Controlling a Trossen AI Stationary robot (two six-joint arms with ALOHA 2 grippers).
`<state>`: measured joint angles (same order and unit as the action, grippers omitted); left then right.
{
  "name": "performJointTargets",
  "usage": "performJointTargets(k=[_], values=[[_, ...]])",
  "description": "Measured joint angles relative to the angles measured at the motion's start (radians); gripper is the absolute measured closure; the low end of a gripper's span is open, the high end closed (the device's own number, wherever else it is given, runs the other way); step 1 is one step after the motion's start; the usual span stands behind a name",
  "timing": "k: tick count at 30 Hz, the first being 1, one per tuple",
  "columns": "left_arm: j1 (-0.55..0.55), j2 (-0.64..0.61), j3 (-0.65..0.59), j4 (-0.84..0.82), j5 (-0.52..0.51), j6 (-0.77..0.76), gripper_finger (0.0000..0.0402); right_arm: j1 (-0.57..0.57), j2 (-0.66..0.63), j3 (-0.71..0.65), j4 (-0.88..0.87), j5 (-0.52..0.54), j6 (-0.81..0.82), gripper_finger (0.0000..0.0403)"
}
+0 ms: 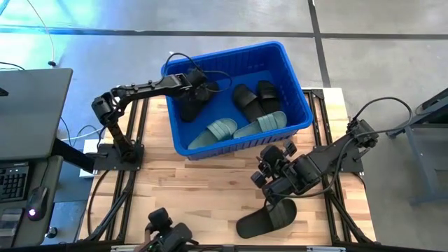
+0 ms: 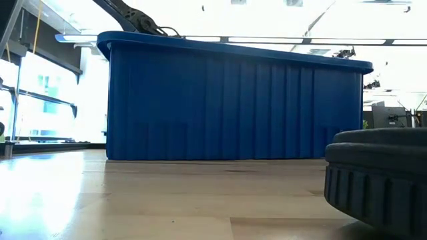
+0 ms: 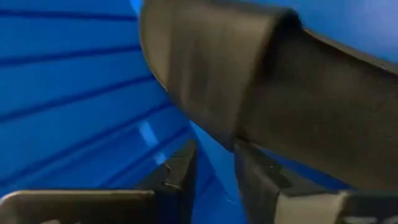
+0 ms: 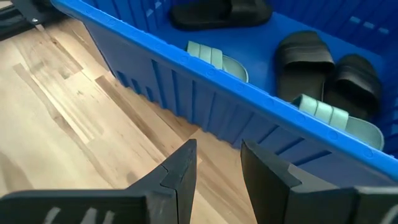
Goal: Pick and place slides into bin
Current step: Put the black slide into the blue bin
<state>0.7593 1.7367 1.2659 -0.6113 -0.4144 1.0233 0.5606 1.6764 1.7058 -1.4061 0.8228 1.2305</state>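
Observation:
The blue bin point(image 1: 297, 84) stands at the table's far middle. In it lie two pale green slides point(image 1: 213, 131) point(image 1: 262, 124), two black slides point(image 1: 255, 98), and a third black slide point(image 1: 189, 106) at its left end. My left gripper point(image 1: 203, 89) reaches into the bin above that third slide point(image 3: 211, 68); its fingers stand a little apart with only blue bin wall between them. My right gripper point(image 1: 266, 175) hovers open and empty over the table, just near of the bin's near wall point(image 4: 205, 81). One black slide point(image 1: 266, 218) lies flat on the table by the near edge. My left gripper has nothing between its fingers. The black slide point(image 3: 261, 99) lies right past its fingertips point(image 3: 249, 155), and I cannot tell whether one of them touches it.
Bare wooden table point(image 1: 189, 189) lies left of my right gripper, between the bin and the near edge. A grey desk with a keyboard point(image 1: 28, 140) stands beyond the table's left side. In the low view the black slide point(image 2: 380, 173) stands close at the right, in front of the bin point(image 2: 233, 100).

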Motion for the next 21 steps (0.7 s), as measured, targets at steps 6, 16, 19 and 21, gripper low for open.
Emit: performJointTargets(k=[6,16,19,21], values=[[-0.005,0.001,0.005,-0.075,0.002,-0.106,0.0254,0.000,0.001,0.000,0.051,-0.079,0.000,0.0288],[-0.098,0.001,0.266,-0.156,-0.073,-0.175,0.0218,0.018,0.106,0.000,0.092,-0.338,0.149,0.0288],[-0.136,0.001,0.382,-0.173,-0.073,-0.175,0.0218,0.036,0.162,0.000,0.113,-0.389,0.162,0.0288],[-0.162,0.001,0.450,-0.175,-0.071,-0.175,0.0218,0.051,0.197,0.000,0.133,-0.448,0.177,0.0288]])
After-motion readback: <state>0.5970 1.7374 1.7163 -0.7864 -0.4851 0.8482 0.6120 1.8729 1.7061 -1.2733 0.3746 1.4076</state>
